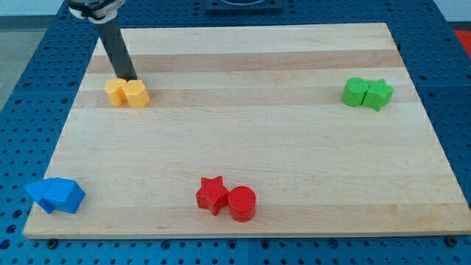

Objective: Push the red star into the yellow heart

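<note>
The red star (212, 194) lies near the view's bottom middle of the wooden board (243, 132), touching a red round block (242, 204) on its right. Two yellow blocks sit together at the view's upper left: one (116, 91) and one (136, 94); which is the heart I cannot tell. My tip (126, 78) rests just above the yellow pair, touching or almost touching them, far from the red star.
Two green blocks stand at the view's upper right, a rounded one (356, 92) and a star (379, 93). Two blue blocks (56, 195) sit at the bottom left corner. Blue perforated table surrounds the board.
</note>
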